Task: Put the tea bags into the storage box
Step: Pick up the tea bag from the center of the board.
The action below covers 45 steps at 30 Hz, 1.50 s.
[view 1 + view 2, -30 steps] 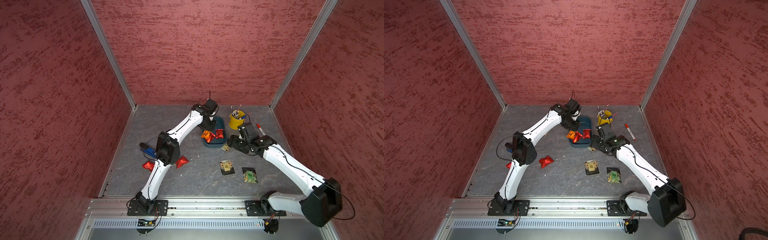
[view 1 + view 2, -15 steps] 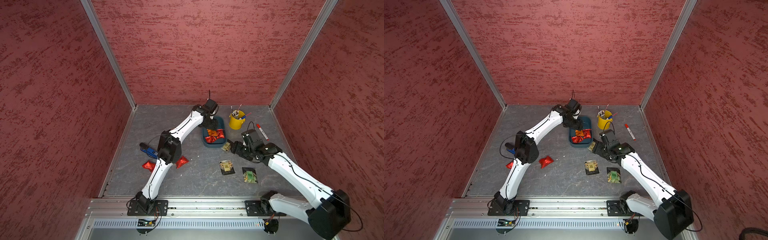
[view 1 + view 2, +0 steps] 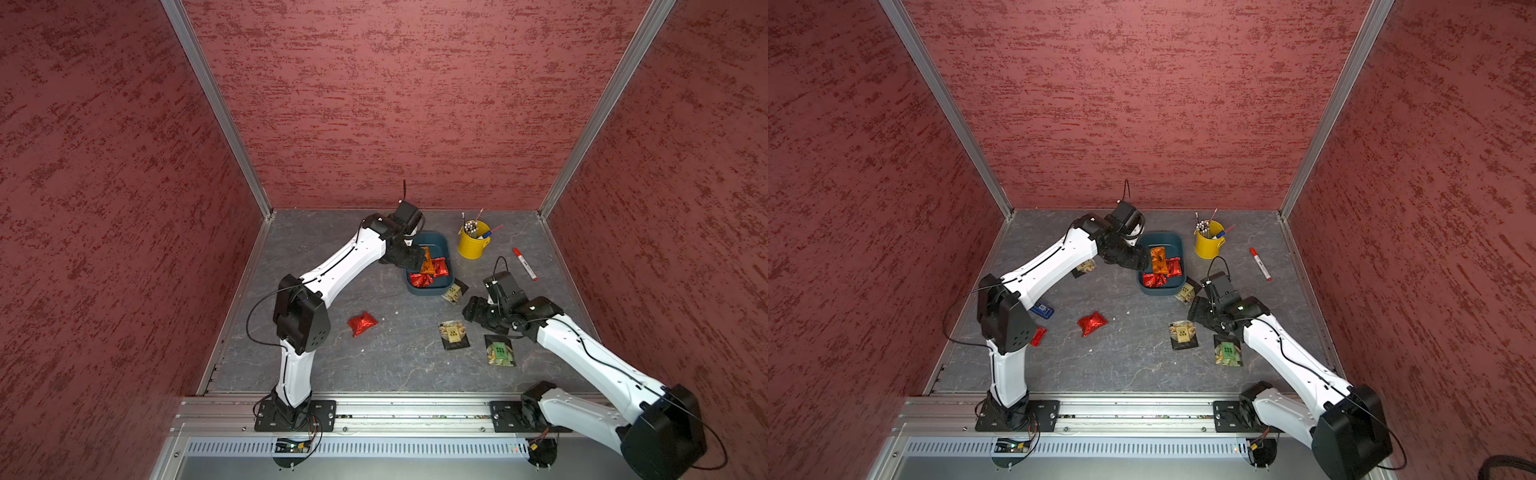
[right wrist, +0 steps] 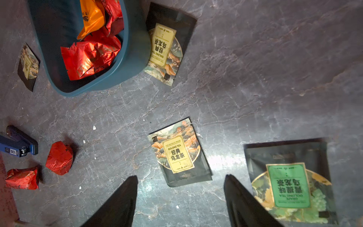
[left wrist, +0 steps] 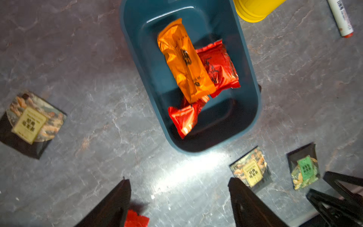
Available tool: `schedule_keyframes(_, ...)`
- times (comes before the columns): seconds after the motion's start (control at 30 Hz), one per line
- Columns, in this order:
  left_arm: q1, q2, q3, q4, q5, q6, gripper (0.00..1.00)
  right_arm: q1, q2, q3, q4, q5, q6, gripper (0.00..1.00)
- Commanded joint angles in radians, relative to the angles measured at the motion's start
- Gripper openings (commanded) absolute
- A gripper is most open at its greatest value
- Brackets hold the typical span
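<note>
Since the black-backed, beige-labelled tea sachet (image 4: 179, 153) lies flat on the grey table (image 4: 255, 78) just ahead of the spread, empty right gripper (image 4: 180, 176), long axis roughly along its reach, that arm is judged nearer; the teal plastic storage box (image 4: 133, 59) is seen beyond.

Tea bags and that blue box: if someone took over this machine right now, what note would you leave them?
Left gripper: open, empty, beside the storage box.
Right gripper: open, empty, near a beige-label sachet.
Done: orange packet and at least two red packets lie in the box.
Left on the table: two red foil packets, three beige-label sachets (one against the box, one beside the left arm at), one green-label sachet.
</note>
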Motion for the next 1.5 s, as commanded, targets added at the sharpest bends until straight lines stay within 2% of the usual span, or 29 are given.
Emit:
schedule_keyframes(0.0,-0.046,-0.061,-0.113,0.056,0.054,-0.086,0.67,0.003,-0.026,-0.024,0.024,-0.031,0.010,0.75)
schedule_keyframes(0.13,-0.108,-0.110,-0.249,0.120,0.088,-0.155,0.46,-0.002,-0.052,-0.059,0.053,-0.065,0.017,0.74)
schedule_keyframes(0.2,-0.137,-0.123,-0.307,0.163,0.109,-0.189,0.45,-0.003,-0.065,-0.085,0.066,-0.080,0.028,0.70)
schedule_keyframes(0.33,-0.180,-0.133,-0.385,0.239,0.138,-0.240,0.48,-0.003,-0.085,-0.150,0.122,-0.120,0.056,0.55)
schedule_keyframes(0.4,-0.191,-0.130,-0.408,0.267,0.143,-0.256,0.50,-0.003,-0.082,-0.174,0.135,-0.124,0.066,0.44)
schedule_keyframes(0.6,-0.198,-0.107,-0.457,0.343,0.181,-0.290,0.50,-0.003,-0.054,-0.246,0.220,-0.162,0.063,0.00)
schedule_keyframes(0.97,-0.216,-0.014,-0.404,0.347,0.228,-0.327,0.53,-0.003,0.045,-0.279,0.258,-0.161,0.051,0.00)
schedule_keyframes(1.47,-0.276,0.050,-0.446,0.445,0.230,-0.435,0.53,-0.003,0.127,-0.304,0.219,-0.132,0.068,0.00)
